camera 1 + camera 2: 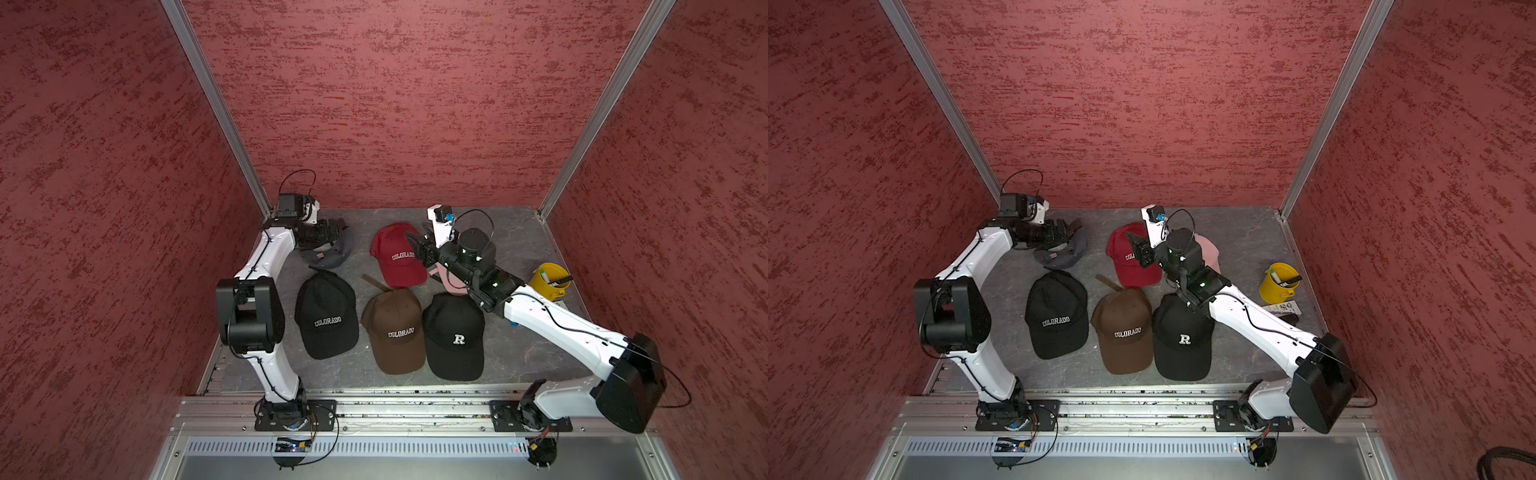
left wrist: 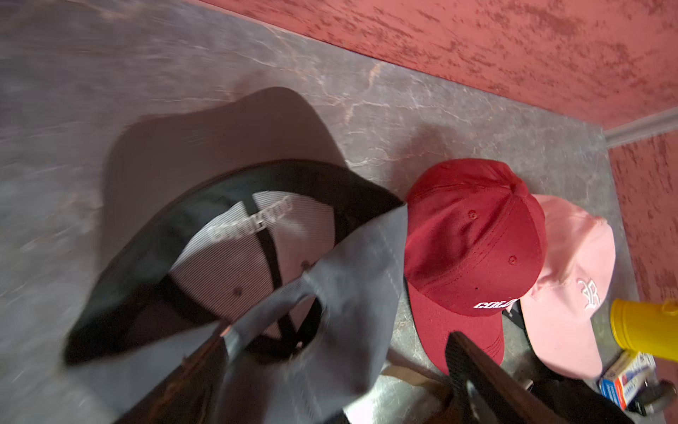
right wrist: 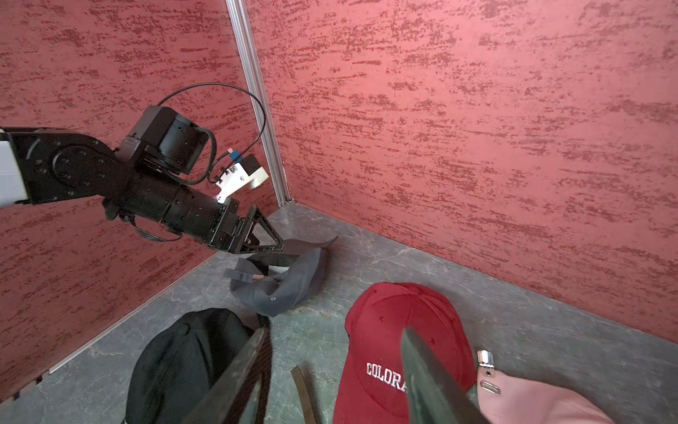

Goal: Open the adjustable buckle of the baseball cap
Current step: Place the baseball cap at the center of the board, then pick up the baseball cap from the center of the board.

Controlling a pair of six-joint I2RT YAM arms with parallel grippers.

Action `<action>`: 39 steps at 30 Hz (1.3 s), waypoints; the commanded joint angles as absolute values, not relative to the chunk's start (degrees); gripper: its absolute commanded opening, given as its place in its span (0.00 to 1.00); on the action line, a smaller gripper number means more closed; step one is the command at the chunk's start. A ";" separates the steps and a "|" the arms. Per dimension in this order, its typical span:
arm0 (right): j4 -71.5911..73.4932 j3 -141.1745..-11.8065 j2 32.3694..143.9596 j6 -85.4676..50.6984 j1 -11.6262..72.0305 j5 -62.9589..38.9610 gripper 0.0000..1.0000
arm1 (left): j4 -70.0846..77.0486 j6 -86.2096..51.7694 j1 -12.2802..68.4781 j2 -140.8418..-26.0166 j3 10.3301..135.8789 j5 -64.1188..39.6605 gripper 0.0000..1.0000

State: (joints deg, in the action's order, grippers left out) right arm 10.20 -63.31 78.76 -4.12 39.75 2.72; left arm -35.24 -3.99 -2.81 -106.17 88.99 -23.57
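Note:
A grey baseball cap [image 1: 332,258] [image 1: 1064,257] lies upside down at the back left of the table, lining up. In the right wrist view the grey cap [image 3: 286,288] shows its loose back strap [image 3: 240,273]. My left gripper [image 1: 337,232] [image 2: 335,348] is over the cap's rim with its jaws wide apart; blurred grey cloth [image 2: 330,293] lies between the fingers, not pinched. I cannot make out the buckle clearly. My right gripper [image 1: 415,245] [image 3: 332,339] hovers open over the red cap [image 1: 397,259] [image 3: 400,330], holding nothing.
A black COLORADO cap [image 1: 326,320], a brown cap [image 1: 395,332] and a black R cap [image 1: 455,336] lie in front. A pink cap [image 3: 532,400] with a metal buckle [image 3: 485,358] is under the right arm. A yellow bucket [image 1: 548,282] stands at the right.

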 commanded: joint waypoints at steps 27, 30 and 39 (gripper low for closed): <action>9.74 -64.22 81.16 -4.69 39.64 4.49 0.56 | -33.27 -1.45 -2.02 -121.81 100.60 -43.24 0.15; 9.74 -64.68 81.71 -4.63 39.63 4.07 0.56 | -30.17 -4.43 -1.81 -119.72 99.14 -43.96 0.10; 9.49 -64.68 80.46 -2.41 39.24 1.27 0.56 | -19.49 -15.80 0.96 -107.97 92.81 -35.14 0.01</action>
